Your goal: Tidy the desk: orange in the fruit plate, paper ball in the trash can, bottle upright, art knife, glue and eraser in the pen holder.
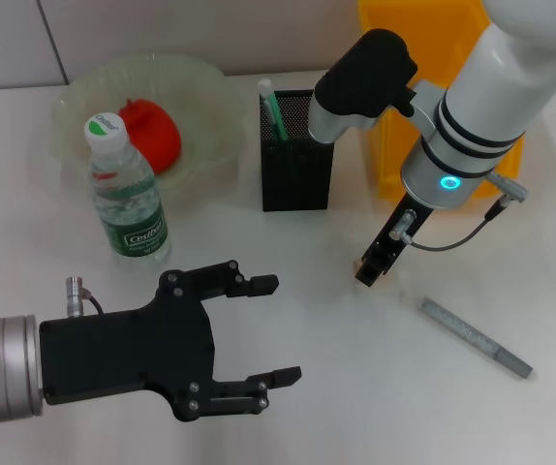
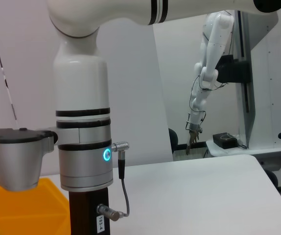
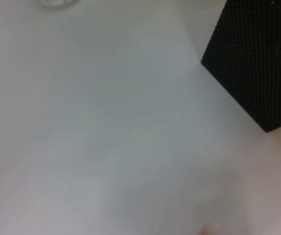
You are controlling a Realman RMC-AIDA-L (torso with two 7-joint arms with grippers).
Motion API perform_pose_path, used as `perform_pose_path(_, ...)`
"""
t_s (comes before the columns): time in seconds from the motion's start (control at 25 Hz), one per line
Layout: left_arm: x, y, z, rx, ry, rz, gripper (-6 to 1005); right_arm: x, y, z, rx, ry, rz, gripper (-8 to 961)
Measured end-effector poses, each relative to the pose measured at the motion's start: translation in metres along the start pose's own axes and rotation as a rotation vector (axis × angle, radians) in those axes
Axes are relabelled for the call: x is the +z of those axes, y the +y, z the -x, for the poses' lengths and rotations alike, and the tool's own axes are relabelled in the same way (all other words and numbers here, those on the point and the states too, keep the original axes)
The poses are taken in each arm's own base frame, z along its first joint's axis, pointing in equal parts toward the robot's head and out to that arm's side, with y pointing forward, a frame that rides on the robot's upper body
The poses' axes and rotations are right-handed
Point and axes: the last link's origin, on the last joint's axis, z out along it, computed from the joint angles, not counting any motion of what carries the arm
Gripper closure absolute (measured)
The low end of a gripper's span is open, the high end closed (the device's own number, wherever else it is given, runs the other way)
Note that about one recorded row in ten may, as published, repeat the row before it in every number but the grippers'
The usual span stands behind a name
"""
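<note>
The right gripper (image 1: pixel 370 274) points down at the tabletop (image 1: pixel 355 387) right of centre in the head view, tips at a small beige object, probably the eraser (image 1: pixel 358 263); whether its fingers grip cannot be told. The pen holder (image 1: pixel 297 155) stands just above and to its left. The left gripper (image 1: pixel 259 329) hovers lower left, fingers spread and empty.

trash can (image 1: pixel 394 145): mostly behind right arm; right tool (image 1: pixel 371 269): finger state unreadable; pen holder (image 3: pixel 258 63): cropped
</note>
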Motion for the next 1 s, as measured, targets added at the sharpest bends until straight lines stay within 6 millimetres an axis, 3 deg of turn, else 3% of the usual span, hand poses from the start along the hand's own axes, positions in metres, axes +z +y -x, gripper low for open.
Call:
perform_pose_path(0.48,0.001,-0.001,-0.002,0.007,0.001,0.005,213,-0.012,0.003,0.003,-0.011,-0.046,0.002,521)
perform_pose_path(1.0,0.003,-0.002,-0.003,0.014,0.003,0.010,213,-0.044,0.003,0.000,-0.011,-0.164,-0.042,523)
